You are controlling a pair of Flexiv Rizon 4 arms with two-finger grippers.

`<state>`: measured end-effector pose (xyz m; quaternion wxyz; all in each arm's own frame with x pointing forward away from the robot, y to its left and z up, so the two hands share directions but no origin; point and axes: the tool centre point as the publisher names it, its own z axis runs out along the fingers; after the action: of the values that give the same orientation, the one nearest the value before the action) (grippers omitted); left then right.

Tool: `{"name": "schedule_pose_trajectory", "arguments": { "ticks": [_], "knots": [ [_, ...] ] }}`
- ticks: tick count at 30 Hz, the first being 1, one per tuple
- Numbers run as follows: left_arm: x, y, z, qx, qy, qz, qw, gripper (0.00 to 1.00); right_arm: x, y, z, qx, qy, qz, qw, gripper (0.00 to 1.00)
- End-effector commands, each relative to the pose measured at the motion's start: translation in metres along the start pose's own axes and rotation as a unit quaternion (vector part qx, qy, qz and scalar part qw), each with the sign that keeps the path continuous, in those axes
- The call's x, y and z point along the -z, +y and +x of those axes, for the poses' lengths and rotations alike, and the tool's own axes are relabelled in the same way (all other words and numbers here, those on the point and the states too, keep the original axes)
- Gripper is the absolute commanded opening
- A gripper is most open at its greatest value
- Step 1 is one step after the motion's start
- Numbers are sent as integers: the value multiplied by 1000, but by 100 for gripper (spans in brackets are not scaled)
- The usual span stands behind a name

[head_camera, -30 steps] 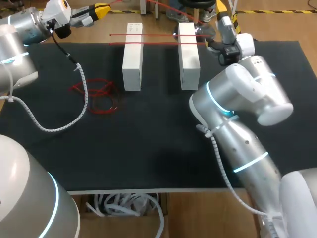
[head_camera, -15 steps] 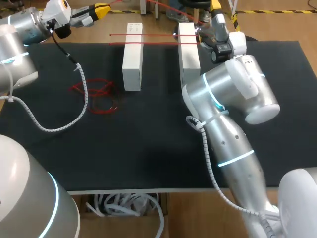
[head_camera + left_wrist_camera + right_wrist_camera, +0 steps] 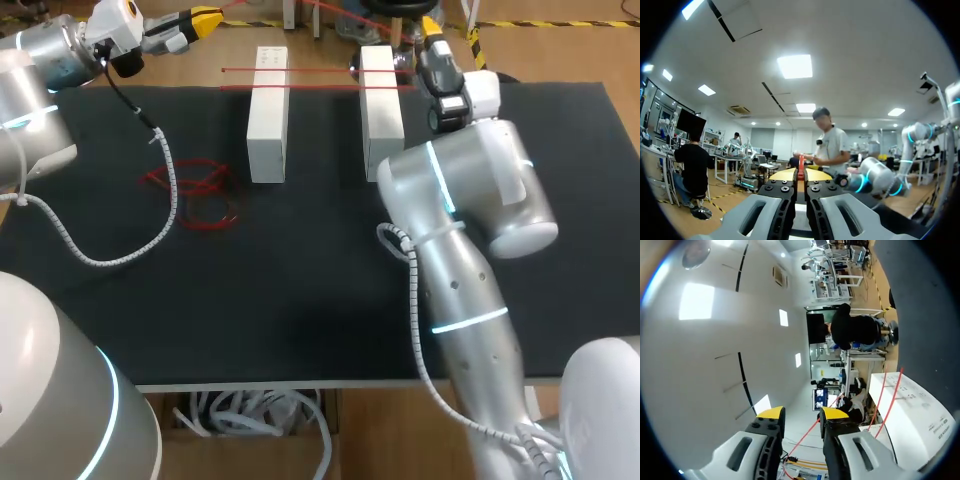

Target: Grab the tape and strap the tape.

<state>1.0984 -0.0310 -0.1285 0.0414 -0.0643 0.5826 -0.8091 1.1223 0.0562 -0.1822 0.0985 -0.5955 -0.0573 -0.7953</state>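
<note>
**Limp, featherweight tape: grip it on the free span and keep it taut**

The thin red tape [image 3: 310, 70] is a narrow ribbon. Expect it to weigh almost nothing and to have no stiffness of its own, so it probably holds a line only while under tension. 2 strands of it lie stretched across the far ends of 2 upright blocks, the left white rectangular block [image 3: 267, 115] and the right white rectangular block [image 3: 380, 110]. These stand side by side on the black-matted counter [image 3: 300, 300]. A loose red tangle [image 3: 195, 190], which looks like the same material, lies on the counter near the left block and suggests how readily it curls once slack.

Your left tool [image 3: 801, 174] hangs beyond the counter's far left corner. Its yellow tips are pressed together on the tape, with a red sliver showing between them. Your right tool [image 3: 802, 414] sits just past the far end of the right block with its fingers spread. A red strand runs through the gap without being pinched from both sides.

Take hold on that unsupported span just beyond the right block, with the ribbon flat across the pads. Being so thin, it likely needs the pads to close almost fully. It will probably slip if you pull along its length. A sharp tug could shift the blocks or drag the strands off their tops.
</note>
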Motion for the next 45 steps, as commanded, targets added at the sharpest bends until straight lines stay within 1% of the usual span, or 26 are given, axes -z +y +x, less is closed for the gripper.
{"name": "schedule_pose_trajectory", "arguments": {
  "ticks": [1, 3, 5, 7, 8, 10, 11, 13, 14, 16, 17, 18, 19, 20, 21, 22, 23, 27, 28, 29, 31, 32, 36, 38, 40, 45],
  "knots": [
    [0, 0, 0, -1, 0, 1, 1000, 0, -6, -2, -7, 3, 11, -10, 1000, 31],
    [0, 0, 0, -1, 0, 1, 1000, 0, -6, -3, -8, 4, 10, -9, 1000, 36],
    [0, 0, 0, -1, 0, 1, 1000, 0, -4, -5, -7, 6, 10, -4, 1000, 34],
    [0, 0, 0, -1, 0, 1, 1000, 0, -1, -9, -3, 5, 15, 6, 1000, 38],
    [0, 0, 0, -1, 0, 1, 1000, 0, 1, -11, 0, 6, 18, 12, 1000, 37],
    [0, 0, 0, -1, 0, 1, 1000, 0, 5, -15, 3, 3, 20, 20, 1000, 15],
    [0, 0, 0, -1, 0, 1, 1000, 0, 7, -16, 5, -1, 23, 24, 999, 15],
    [0, 0, 0, -1, 0, 1, 1000, 0, 12, -19, 7, -1, 22, 30, 999, 26],
    [0, 0, 0, -1, 0, 1, 1000, 0, 14, -21, 9, -2, 23, 34, 999, 4],
    [0, 0, 0, -1, 0, 1, 1000, 0, 20, -22, 10, -6, 20, 43, 999, 0],
    [0, 0, 0, -1, 0, 1, 1000, 0, 22, -23, 10, -1, 22, 48, 999, 13],
    [0, 0, 0, -1, 0, 1, 1000, 0, 24, -23, 8, 4, 22, 49, 999, 33],
    [0, 0, 0, -1, 0, 1, 1000, 0, 26, -22, 7, 2, 22, 49, 999, 31],
    [0, 0, 0, -1, 0, 1, 1000, 0, 28, -22, 6, 3, 20, 51, 999, 3],
    [0, 0, 0, -1, 0, 1, 1000, 0, 29, -21, 5, 9, 19, 51, 998, 0],
    [0, 0, 0, -1, 0, 1, 1000, 0, 29, -20, 3, 13, 16, 51, 998, 1],
    [0, 0, 0, -1, 0, 1, 1000, 0, 30, -19, 1, 18, 12, 50, 999, 19],
    [0, 0, 0, -1, 0, 1, 1000, 0, 27, -14, -5, 28, 8, 41, 999, 29],
    [0, 0, 0, -1, 0, 1, 1000, 0, 26, -13, -6, 29, 8, 40, 999, 21],
    [0, 0, 0, -1, 0, 1, 1000, 0, 25, -12, -7, 33, 7, 37, 999, 21],
    [0, 0, 0, -1, 0, 1, 1000, 0, 22, -10, -9, 36, 6, 33, 999, 31],
    [0, 0, 0, -1, 0, 1, 1000, 0, 21, -9, -10, 38, 5, 31, 999, 25],
    [0, 0, 0, -1, 0, 1, 1000, 0, 19, -8, -13, 40, 2, 27, 999, 24],
    [0, 0, 0, -1, 0, 1, 1000, 0, 19, -9, -15, 37, -2, 26, 999, 33],
    [0, 0, 0, -1, 0, 1, 1000, 0, 21, -10, -16, 30, -7, 26, 999, 27],
    [0, 0, 0, -1, 0, 1, 1000, 0, 22, -13, -21, 31, -15, 27, 999, 34]
  ]
}}
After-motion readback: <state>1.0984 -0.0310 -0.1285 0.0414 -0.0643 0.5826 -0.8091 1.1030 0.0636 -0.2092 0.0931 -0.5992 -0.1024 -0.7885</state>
